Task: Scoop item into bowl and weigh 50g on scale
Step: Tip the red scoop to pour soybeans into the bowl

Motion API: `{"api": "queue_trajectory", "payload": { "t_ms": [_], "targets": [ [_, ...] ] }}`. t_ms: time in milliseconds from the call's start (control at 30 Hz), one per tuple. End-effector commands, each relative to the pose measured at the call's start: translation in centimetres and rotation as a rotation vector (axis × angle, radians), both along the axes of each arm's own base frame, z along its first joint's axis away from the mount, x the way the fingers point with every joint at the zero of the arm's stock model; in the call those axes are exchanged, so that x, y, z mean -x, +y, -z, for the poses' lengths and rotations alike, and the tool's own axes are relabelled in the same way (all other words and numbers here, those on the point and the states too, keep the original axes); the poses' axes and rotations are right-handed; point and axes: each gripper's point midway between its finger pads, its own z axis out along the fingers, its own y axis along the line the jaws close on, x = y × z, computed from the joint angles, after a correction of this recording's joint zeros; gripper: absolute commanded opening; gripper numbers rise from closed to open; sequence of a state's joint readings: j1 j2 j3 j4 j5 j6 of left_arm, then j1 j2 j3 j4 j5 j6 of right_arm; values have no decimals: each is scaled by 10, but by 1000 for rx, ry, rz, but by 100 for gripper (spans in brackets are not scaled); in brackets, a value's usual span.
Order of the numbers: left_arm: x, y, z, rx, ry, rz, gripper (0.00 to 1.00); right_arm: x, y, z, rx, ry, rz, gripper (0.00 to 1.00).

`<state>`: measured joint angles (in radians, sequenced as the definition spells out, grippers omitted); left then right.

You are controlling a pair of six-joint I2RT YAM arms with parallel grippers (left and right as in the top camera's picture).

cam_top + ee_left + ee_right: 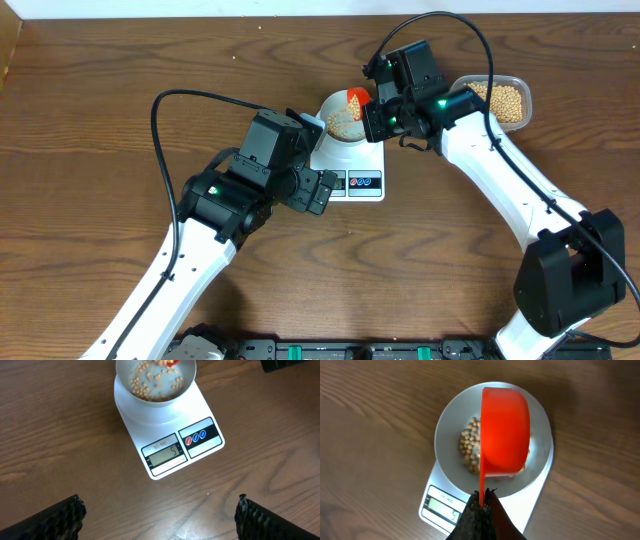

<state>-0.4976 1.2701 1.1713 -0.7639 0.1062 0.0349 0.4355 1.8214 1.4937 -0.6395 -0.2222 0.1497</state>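
Beans [469,449] are lying in the bowl [442,425] on the scale [165,427]
Right tool [482,496] is clamping the red scoop [505,425] by its handle, holding it over the bowl; left tool [157,512] is hovering above the tabletop [50,435], fingers apart

You can read a single digit, 5, at the right end of the grey display [165,454] on the scale [150,427] in the left wrist view. A line of small red print [161,443] just above it is too fine to make out. The three round buttons [195,437] beside the display, one red and two blue, carry marks too small to read, and the right wrist and overhead views show no legible digits.
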Motion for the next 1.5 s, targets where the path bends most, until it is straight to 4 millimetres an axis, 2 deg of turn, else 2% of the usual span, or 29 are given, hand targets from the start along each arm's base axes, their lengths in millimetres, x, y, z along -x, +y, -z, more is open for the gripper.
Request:
{"api": "queue_trajectory", "payload": {
  "t_ms": [0, 733, 1467],
  "targets": [
    [1, 0, 4, -10, 12, 12, 98, -7, -1, -15, 36, -72, -31, 1],
    [1, 0, 4, -10, 12, 12, 98, -5, -1, -14, 87, -114, -123, 1],
    [1, 0, 4, -10, 12, 12, 98, -4, 2, -14, 291, -322, -525, 1]
  ]
}}
